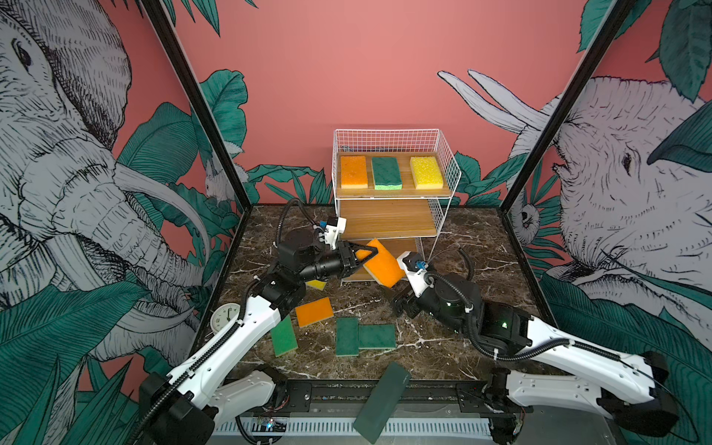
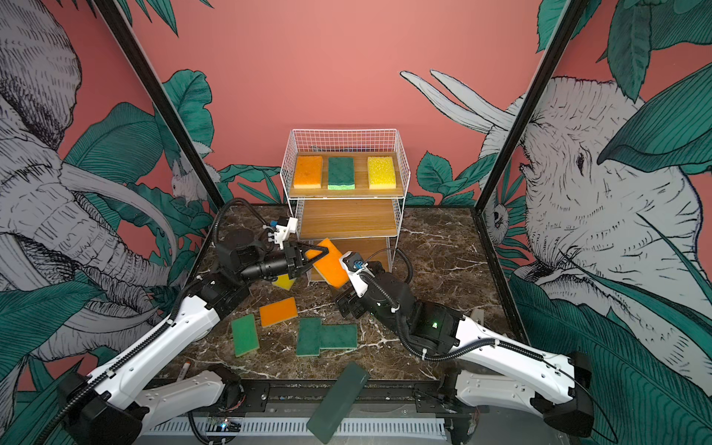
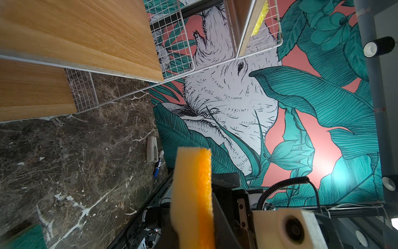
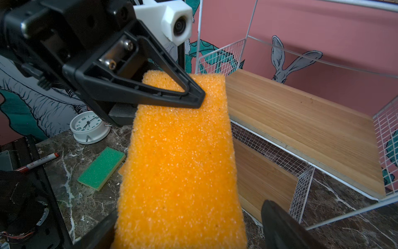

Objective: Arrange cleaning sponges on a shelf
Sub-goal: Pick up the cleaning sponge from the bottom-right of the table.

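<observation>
Nine sponges counted: three on the shelf (image 1: 385,219), one held, five on the marble table (image 1: 443,346).
Landmark: shelf, a white wire-grid rack with three stepped light-wood boards, at the far middle of the table.
Clock (image 1: 225,318): round, white, well left of the shelf's foot, near the table's left edge.
Left gripper (image 1: 366,254): jaws nearly shut, pinching one short end of the held orange sponge (image 1: 381,266); black triangular fingers (image 4: 172,94) lie across its coarse top.
Held orange sponge: in the air just in front of the shelf's lowest board; long axis slanting from the gripper down and rightward, orange face up and tilted; pale yellow foam edge seen in the left wrist view.
Yellow sponge (image 1: 316,285): on the table under the left arm, left of the shelf's foot, mostly hidden.
Flat sponges in front of the shelf, left to right: green sponge (image 1: 284,336), long axis running roughly away from the shelf; orange sponge (image 1: 314,312), long axis crosswise, slightly skewed; two dark green sponges (image 1: 346,336) touching, one lengthwise, one crosswise.
Top board, left to right: orange pad (image 1: 353,171), green pad (image 1: 386,172), yellow pad (image 1: 425,172), side by side, apart, long axes running front to back.
Middle board: bare wood.
Dark green slab (image 1: 381,404): long, flat, at the near edge, well in front of the shelf.
Right gripper (image 4: 187,232): just right of the shelf's foot, jaws wide, standing either side of the held sponge's free end; contact cannot be told.
</observation>
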{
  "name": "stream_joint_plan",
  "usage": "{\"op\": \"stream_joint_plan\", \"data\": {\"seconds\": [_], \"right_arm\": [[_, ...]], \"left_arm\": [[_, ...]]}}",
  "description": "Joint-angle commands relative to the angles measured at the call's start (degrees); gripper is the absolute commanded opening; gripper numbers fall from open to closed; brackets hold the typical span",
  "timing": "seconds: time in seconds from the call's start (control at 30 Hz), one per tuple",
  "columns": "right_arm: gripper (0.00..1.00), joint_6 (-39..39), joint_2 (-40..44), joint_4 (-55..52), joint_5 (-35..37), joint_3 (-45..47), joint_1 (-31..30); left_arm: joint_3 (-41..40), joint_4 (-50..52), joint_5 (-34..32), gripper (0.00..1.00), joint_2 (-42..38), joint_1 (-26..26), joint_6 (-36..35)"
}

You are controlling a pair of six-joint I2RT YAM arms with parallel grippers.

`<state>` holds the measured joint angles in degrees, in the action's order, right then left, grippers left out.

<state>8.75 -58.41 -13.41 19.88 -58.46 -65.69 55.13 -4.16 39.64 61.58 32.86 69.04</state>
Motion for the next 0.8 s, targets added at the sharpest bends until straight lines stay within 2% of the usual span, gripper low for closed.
{"op": "stream_joint_plan", "data": {"seconds": [0.0, 0.13, 0.27, 0.43, 0.53, 0.67, 0.77], "right_arm": [[0.91, 0.43, -0.30, 3.89, -0.66, -0.26, 0.54], [0.86, -0.38, -0.21, 3.89, -1.03, -0.81, 0.63], [0.84, -0.76, 0.05, 2.39, -0.08, -1.10, 0.76], [0.81, 0.39, 0.90, 1.54, 0.34, -0.32, 1.39], [0.80, 0.74, 1.63, 1.51, 0.76, 0.17, 1.70], [0.78, 0.83, 1.83, 1.41, -0.03, 0.38, 2.05], [0.85, 0.58, 1.37, 1.39, -0.92, 0.10, 2.05]], "left_arm": [[-0.31, -1.16, 1.41, 0.19, -1.46, 0.51, 0.49], [-0.56, -0.29, 1.13, 0.20, -1.38, 0.54, 0.03], [-0.04, 0.68, 0.96, 0.26, -1.22, 0.54, -0.79], [1.38, 4.05, 0.49, 0.25, -0.93, 0.53, -3.30], [1.29, 3.99, 0.70, 0.28, -0.84, 0.51, -3.51], [1.80, 4.16, -0.27, 0.22, -1.05, 0.48, -4.76], [2.91, 4.89, 1.64, 0.16, -0.20, 0.53, -5.57]]}}
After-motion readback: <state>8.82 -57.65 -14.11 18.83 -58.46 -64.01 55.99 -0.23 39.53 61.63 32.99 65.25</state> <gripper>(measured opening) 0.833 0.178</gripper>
